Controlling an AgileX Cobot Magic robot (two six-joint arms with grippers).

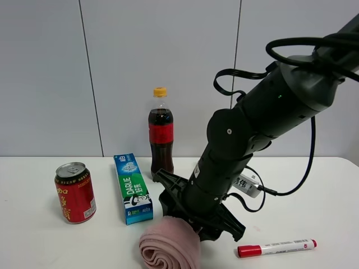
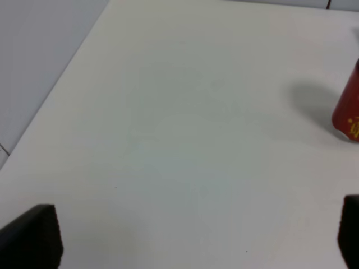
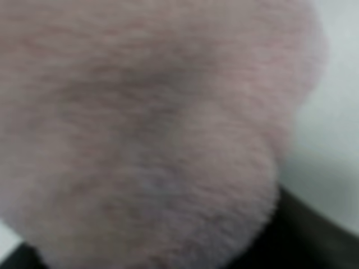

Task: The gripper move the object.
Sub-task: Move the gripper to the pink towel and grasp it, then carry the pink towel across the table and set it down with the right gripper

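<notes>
- The right gripper [image 1: 199, 221] is lowered to the cloth [image 1: 170, 246]. It is partly open, but its fingertips are hidden by the pink pile, so it cannot be told whether anything is gripped.
- The right wrist view is almost filled by the blurred cloth [image 3: 140, 123], with a dark part of the gripper seen against its edge.
- The cloth is pale pink and fluffy, rolled into a loose coil whose folds show at the end nearest the camera.
- The cloth is laid on the white table [image 1: 314, 196] at the front, near the middle. It is at the jaws of the right gripper and touches them.
- The left gripper [image 2: 196, 235] is held wide open over bare table, its dark fingers [image 2: 33, 238] far apart with nothing between them.
- "DARLIE" can be read on a green and white box [image 1: 133, 189], which lies flat just left of the right gripper and near the cloth.
- A bottle [image 1: 161, 134] of dark drink, with a red label and an orange cap, stands upright behind the box. Its label cannot be read.
- A red can [image 1: 74, 192] with yellow characters too small to be read stands upright well left of the cloth. Its edge is also seen in the left wrist view [image 2: 349, 112].
- A marker [image 1: 276, 247] with a white barrel and a red cap lies right of the cloth, apart from it. Its print is too small to be read.
</notes>
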